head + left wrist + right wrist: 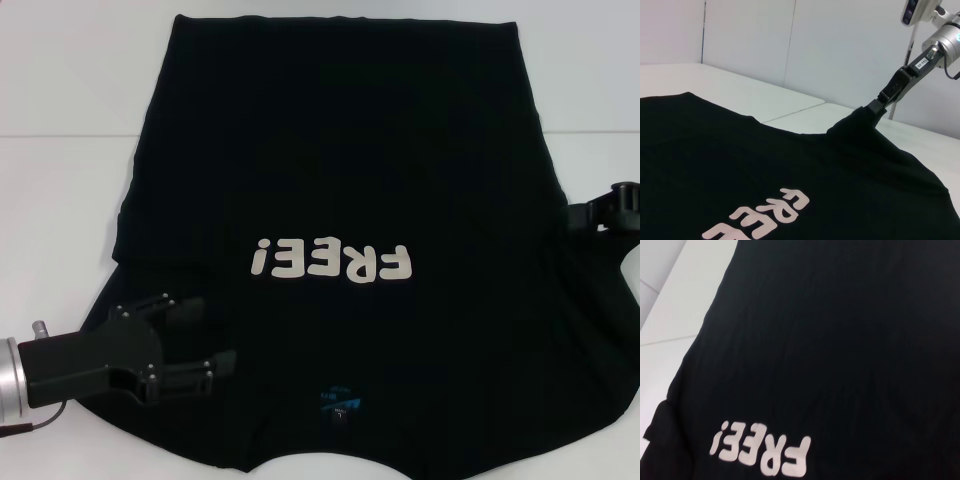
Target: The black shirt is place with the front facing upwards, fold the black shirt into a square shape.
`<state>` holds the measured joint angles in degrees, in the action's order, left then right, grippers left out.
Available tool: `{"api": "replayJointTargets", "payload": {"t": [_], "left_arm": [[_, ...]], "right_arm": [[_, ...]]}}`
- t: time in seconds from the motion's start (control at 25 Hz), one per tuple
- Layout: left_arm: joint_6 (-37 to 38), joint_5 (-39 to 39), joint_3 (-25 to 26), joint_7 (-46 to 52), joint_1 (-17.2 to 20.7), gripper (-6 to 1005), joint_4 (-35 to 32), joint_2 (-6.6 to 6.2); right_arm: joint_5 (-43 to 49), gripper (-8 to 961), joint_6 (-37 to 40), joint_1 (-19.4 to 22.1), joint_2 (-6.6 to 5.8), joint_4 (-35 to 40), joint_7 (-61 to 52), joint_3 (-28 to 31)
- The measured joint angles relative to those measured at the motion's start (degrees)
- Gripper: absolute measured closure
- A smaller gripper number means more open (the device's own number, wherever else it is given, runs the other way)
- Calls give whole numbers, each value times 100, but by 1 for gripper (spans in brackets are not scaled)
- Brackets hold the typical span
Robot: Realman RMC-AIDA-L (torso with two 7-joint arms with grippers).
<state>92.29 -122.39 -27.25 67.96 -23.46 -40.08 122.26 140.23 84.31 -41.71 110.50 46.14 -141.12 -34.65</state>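
Lying flat on the white bench (pixel 60 200), the shirt (pixel 340 180) fills most of the head view, front up, its collar and blue label (pixel 340 400) at the near edge and its hem at the far edge. The pale lettering (pixel 332 264) reads upside down from here. At near left, the left end effector (pixel 212 335) sits over the shirt's left sleeve area with its fingers spread apart, holding nothing. At the right edge, the right end effector (pixel 585 215) meets the shirt's side.

From the left wrist, the shirt (pixel 740 165) spreads across the bench (pixel 765 97); the right end effector (pixel 875 106) pinches a raised peak of fabric, closed on it.

From the right wrist, only the shirt (pixel 840 340), its lettering (pixel 760 449) and the bench (pixel 675 315) at far left show.
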Motion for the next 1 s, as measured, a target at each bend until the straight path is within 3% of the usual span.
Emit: {"api": "replayJointTargets", "payload": {"t": [0.68, 1.0], "left_arm": [[-52, -27, 0, 7, -17, 181, 8, 8], [-54, -73, 0, -1, -29, 183, 11, 8]], "right_arm": [[-78, 755, -152, -231, -7, -667, -30, 70], [-878, 734, -211, -201, -77, -1069, 45, 107]]}}
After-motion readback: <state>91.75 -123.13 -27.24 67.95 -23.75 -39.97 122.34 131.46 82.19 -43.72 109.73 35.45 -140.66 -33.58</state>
